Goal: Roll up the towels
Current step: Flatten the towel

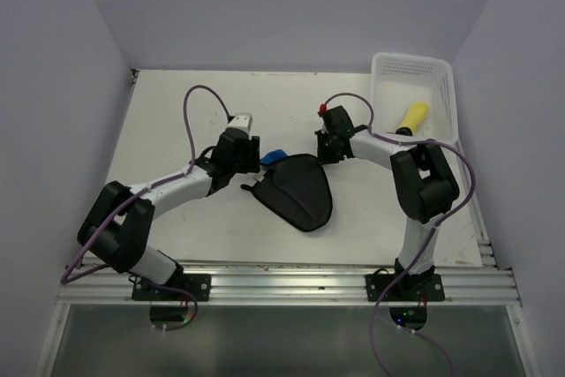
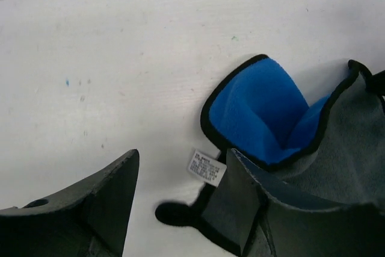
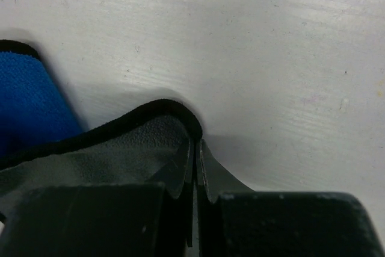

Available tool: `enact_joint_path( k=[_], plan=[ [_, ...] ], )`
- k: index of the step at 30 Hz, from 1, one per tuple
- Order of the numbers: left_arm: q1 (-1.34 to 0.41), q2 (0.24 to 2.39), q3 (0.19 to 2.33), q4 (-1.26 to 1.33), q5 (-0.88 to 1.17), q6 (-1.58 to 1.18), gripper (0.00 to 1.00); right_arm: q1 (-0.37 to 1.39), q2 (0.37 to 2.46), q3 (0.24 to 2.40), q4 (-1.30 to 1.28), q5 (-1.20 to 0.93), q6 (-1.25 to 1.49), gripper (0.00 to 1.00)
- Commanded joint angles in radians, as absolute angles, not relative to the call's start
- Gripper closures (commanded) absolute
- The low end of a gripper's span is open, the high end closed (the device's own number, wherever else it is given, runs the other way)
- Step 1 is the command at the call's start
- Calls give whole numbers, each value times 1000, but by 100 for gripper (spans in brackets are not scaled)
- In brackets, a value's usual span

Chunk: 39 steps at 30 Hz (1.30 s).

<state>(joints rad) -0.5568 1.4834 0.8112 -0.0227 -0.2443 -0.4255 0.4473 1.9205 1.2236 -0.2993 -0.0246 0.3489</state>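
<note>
With right pincer (image 3: 195, 156) clamped on blue towel (image 2: 258, 106) hem, left pincer (image 2: 183, 156) apart over corner, close left, start rolling.

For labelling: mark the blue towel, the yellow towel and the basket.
blue towel (image 2: 258, 109): left wrist view, turned-up blue corner.
yellow towel (image 1: 413, 116): top external view, middle of the roll.
basket (image 1: 410, 68): top external view, far wall.

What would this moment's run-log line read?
blue towel: corner turned up | left hand: open at that corner | right hand: shut on its edge | yellow towel: rolled, in basket
</note>
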Motion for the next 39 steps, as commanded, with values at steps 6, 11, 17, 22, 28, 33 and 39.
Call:
enact_joint_path(
  k=[6, 11, 17, 22, 28, 33, 39],
  plan=[
    [-545, 1580, 842, 187, -61, -198, 33, 379, 1893, 1181, -296, -139, 387, 100],
    [-545, 1595, 790, 247, -99, -160, 34, 359, 1897, 1186, -302, -153, 393, 100],
    [-543, 1470, 648, 287, -299, -317, 39, 354, 1933, 1200, -301, -170, 397, 100],
    [-537, 1397, 494, 518, -120, -223, 33, 354, 1951, 1204, -305, -181, 397, 100],
    [-541, 1537, 603, 535, 17, -137, 35, 354, 1944, 1210, -314, -176, 393, 100],
    [-549, 1624, 667, 564, 11, -83, 38, 354, 1937, 1201, -308, -184, 396, 100],
    [-549, 1681, 681, 646, -18, -52, 54, 354, 1940, 1198, -310, -187, 391, 100]
  ],
)
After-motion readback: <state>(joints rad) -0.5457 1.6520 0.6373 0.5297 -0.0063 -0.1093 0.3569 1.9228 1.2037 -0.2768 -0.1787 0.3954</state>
